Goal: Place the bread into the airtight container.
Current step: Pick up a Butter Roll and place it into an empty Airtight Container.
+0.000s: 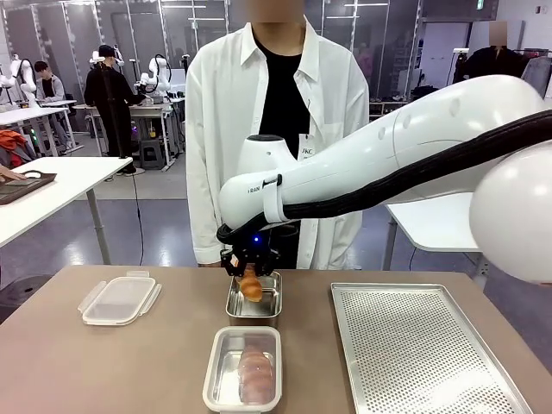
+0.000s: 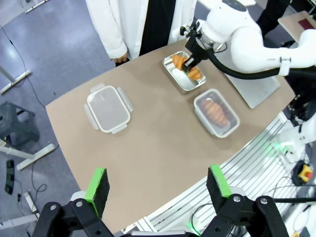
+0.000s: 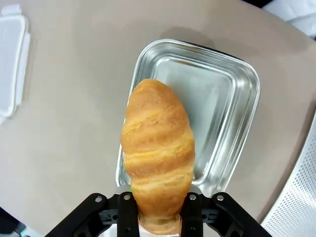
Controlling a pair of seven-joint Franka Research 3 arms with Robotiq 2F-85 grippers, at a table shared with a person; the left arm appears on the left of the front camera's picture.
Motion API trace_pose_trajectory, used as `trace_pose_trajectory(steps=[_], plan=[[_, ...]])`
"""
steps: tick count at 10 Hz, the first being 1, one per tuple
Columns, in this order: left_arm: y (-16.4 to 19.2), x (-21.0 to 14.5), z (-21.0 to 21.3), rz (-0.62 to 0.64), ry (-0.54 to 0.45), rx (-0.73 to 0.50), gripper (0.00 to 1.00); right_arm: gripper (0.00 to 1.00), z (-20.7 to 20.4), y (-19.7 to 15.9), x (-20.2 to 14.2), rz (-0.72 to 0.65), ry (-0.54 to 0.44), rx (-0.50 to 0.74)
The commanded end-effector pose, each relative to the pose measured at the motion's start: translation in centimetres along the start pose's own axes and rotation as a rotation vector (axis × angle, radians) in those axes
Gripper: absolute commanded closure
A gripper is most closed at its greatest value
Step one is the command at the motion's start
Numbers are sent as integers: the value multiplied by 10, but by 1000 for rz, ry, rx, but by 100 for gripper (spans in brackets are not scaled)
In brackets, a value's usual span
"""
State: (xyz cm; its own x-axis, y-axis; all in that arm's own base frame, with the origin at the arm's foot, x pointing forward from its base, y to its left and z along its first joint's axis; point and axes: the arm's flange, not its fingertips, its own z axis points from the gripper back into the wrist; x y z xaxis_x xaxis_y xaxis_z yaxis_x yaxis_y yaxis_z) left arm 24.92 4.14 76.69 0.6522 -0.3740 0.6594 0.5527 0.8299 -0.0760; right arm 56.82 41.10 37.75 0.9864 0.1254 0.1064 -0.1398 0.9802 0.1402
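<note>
My right gripper is shut on a golden bread roll, holding it just above a small steel tray at the far middle of the table. In the right wrist view the roll stands between my fingers over the tray. Nearer to me sits the clear airtight container, lid on, with another bread lying in it. My left gripper hangs open high above the table, looking down on the container, the tray and the held roll.
The steel tray's lid lies flat at the table's far left. A large perforated baking tray covers the right side. A person in a white shirt stands at the far edge behind the steel tray.
</note>
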Motion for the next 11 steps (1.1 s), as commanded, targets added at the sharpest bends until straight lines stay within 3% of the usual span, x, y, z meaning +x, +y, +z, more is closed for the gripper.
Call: trace_pose_trajectory(steps=[1, 3, 4, 5, 6, 7, 11], plan=[[0, 0, 1, -18, -1, -7, 0, 77, -3, 11, 4, -107, -35, -27], [0, 0, 1, -18, -1, -7, 0, 77, -8, 8, 8, -141, -20, -4], [0, 0, 1, -18, -1, -7, 0, 60, -10, 7, 8, -157, -18, -5], [0, 0, 1, -18, -1, -7, 0, 27, -10, 6, 8, -157, -9, -11], [0, 0, 1, -18, -1, -7, 0, 7, -7, 7, 8, -155, -17, -47], [0, 0, 1, -18, -1, -7, 0, 0, -5, 6, 9, -156, -14, -44], [0, 0, 1, -18, -1, -7, 0, 0, 0, 2, 17, -132, -9, -33]])
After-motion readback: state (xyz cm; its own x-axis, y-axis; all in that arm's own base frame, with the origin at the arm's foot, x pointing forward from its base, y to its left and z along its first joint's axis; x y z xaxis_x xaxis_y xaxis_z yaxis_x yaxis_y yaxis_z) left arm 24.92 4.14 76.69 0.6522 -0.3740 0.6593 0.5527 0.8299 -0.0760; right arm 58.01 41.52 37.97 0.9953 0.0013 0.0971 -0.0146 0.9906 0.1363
